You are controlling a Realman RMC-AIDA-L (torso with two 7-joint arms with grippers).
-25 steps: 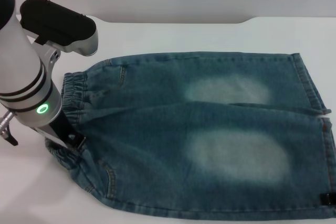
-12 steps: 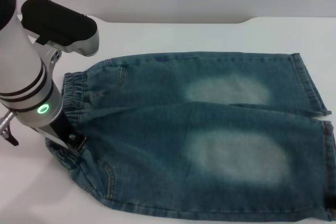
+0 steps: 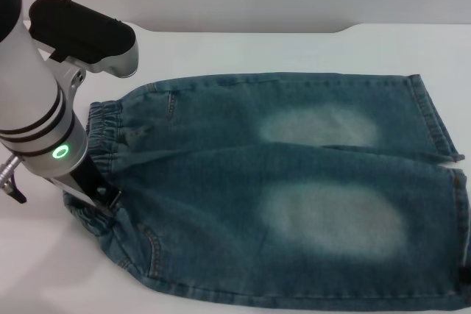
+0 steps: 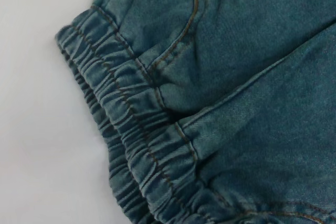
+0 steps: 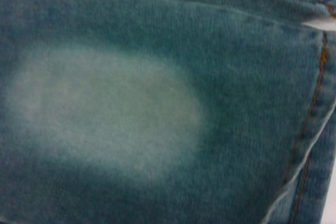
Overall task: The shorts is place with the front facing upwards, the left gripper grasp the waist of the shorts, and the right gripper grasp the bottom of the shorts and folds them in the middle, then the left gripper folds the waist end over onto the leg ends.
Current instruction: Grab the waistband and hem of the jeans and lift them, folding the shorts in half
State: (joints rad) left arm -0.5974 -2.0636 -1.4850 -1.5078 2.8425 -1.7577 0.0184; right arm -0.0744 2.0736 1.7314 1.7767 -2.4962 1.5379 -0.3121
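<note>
Shorts (image 3: 294, 189) of faded blue denim, spread flat across white table (image 3: 243, 49), waist to the robot's left, leg hems to its right. Left gripper (image 3: 99, 195) down at the gathered elastic waistband (image 4: 131, 135); grip impossible to tell. Waistband puckers and pocket stitching caught in left wrist and head views; pale worn patch (image 5: 105, 108) filled right wrist view. Right gripper barely seen.

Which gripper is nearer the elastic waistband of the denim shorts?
Left. The left gripper sits at the elastic waistband of the denim shorts. The right gripper is barely visible, at the leg hems, opposite the waistband.
</note>
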